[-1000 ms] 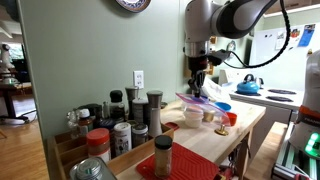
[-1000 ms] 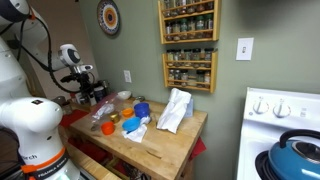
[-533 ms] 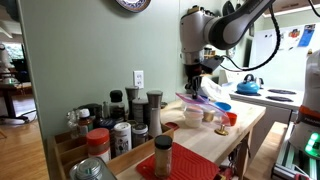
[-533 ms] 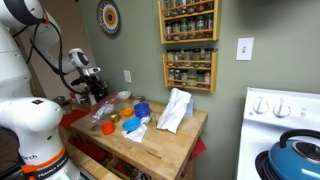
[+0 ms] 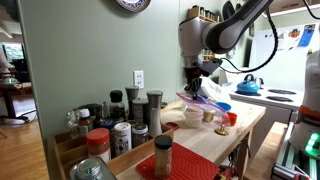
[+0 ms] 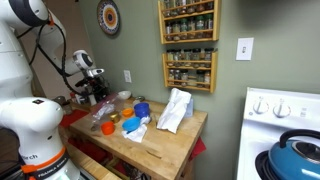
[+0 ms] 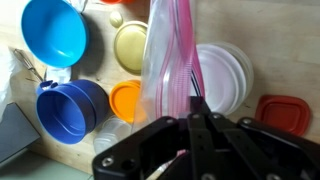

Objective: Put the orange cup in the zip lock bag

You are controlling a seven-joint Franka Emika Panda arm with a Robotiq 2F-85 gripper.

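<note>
Arm (image 5: 212, 30) raised, elbow bent; hand (image 7: 197, 113) pointing down, clamped tight.

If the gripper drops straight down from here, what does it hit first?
The zip lock bag on the table is right below the gripper; past that, probably the white lid beside the orange cup, though depth is unclear.

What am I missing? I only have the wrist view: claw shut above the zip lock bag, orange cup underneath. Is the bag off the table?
Observer: Doesn't look so. In an exterior view the zip lock bag rests on the table, apparently not held by the claw.
Operator: Anything tall nearby?
Observer: Yes, spice jars stand bunched at one end of the table.
Operator: Other clutter?
Observer: A crumpled white bag or cloth lies on the table too.
</note>
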